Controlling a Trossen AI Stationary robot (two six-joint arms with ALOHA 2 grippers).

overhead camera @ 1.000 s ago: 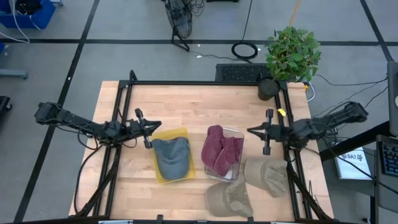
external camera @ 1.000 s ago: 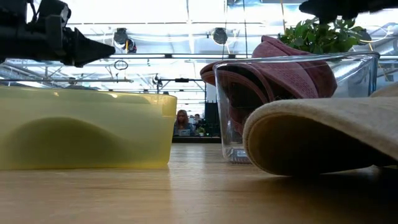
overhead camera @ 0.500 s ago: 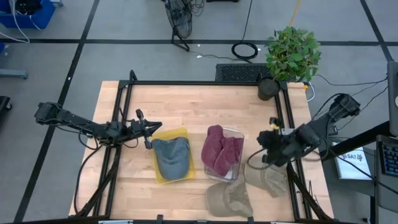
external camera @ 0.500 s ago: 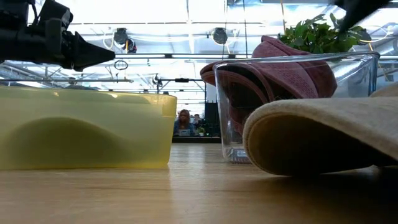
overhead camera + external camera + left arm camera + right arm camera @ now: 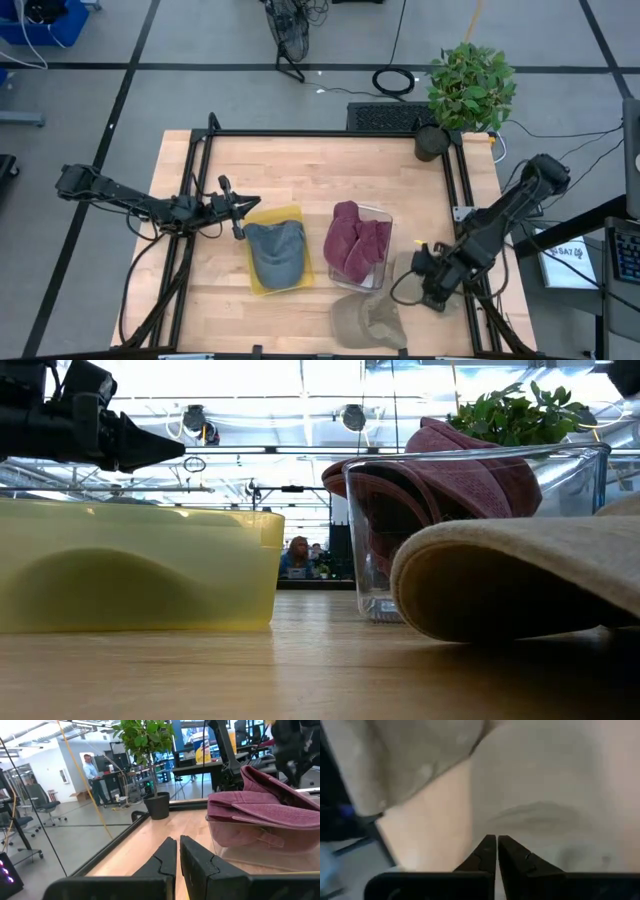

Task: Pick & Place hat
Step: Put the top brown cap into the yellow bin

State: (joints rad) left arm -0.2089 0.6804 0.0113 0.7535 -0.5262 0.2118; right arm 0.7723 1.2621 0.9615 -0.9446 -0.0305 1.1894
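Observation:
Two beige hats lie crown-up on the wooden table: one at the near right (image 5: 405, 266), partly under my right arm, and another near the front edge (image 5: 366, 320). A blue-grey hat (image 5: 276, 250) sits in a yellow tub (image 5: 262, 216). A maroon hat (image 5: 356, 243) fills a clear box (image 5: 384, 214). My right gripper (image 5: 425, 280) points steeply down over the right beige hat (image 5: 560, 795), fingers shut (image 5: 496, 840), with nothing between them. My left gripper (image 5: 245, 203) hovers level by the tub's far left corner, shut (image 5: 177, 842).
A potted plant (image 5: 468, 88) stands at the far right corner. Black frame rails (image 5: 200, 180) run along the left, right and far sides of the table. Bare wood lies between the containers and the far rail (image 5: 330, 165). In the low view the beige brim (image 5: 520, 575) fills the right.
My right gripper has swung from a level pose by the right rail toward the table's near edge and down. It has tipped to point steeply downward and rolled, and now stands over the right beige hat, still shut. The hats have not moved.

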